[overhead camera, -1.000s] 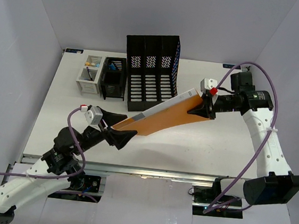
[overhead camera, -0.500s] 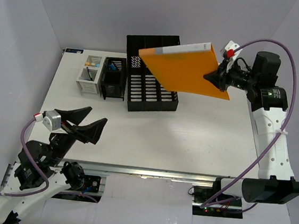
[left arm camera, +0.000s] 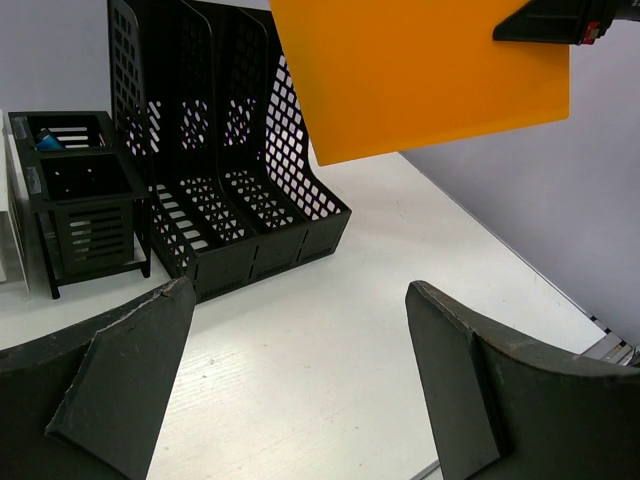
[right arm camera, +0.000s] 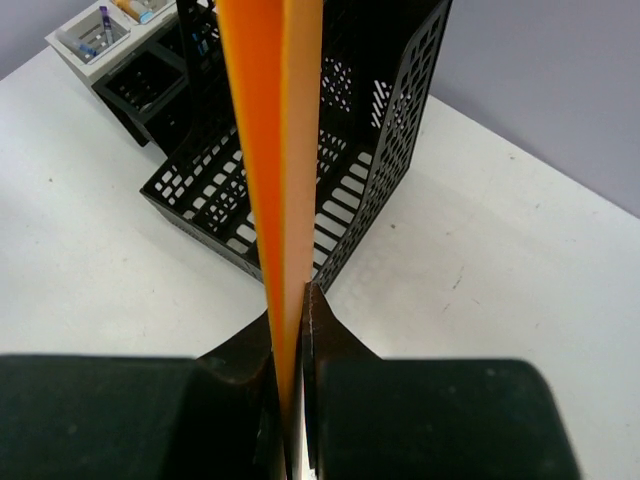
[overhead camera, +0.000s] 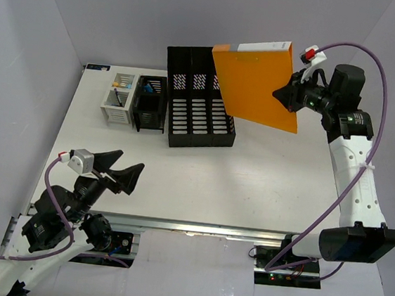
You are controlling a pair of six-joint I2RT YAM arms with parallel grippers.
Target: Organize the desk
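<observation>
My right gripper (overhead camera: 288, 95) is shut on an orange book (overhead camera: 255, 83) and holds it upright in the air, above the right slot of the black three-slot file rack (overhead camera: 200, 113). In the right wrist view the book (right arm camera: 275, 150) stands edge-on between my fingers, over the rack (right arm camera: 350, 180). My left gripper (overhead camera: 117, 169) is open and empty, high over the desk (overhead camera: 250, 182) at the front left. In the left wrist view both its fingers (left arm camera: 120, 380) frame bare tabletop, with the rack (left arm camera: 230, 190) and the book (left arm camera: 420, 70) beyond.
A black mesh pen holder (overhead camera: 150, 104) and a white organizer (overhead camera: 120, 99) with small items stand left of the rack at the back. Pale grey walls enclose the desk. A metal rail (overhead camera: 196, 226) runs along the front edge.
My right gripper lifted the orange book higher and turned it upright over the rack. My left gripper let go of the book and drew back to the front left, open.
</observation>
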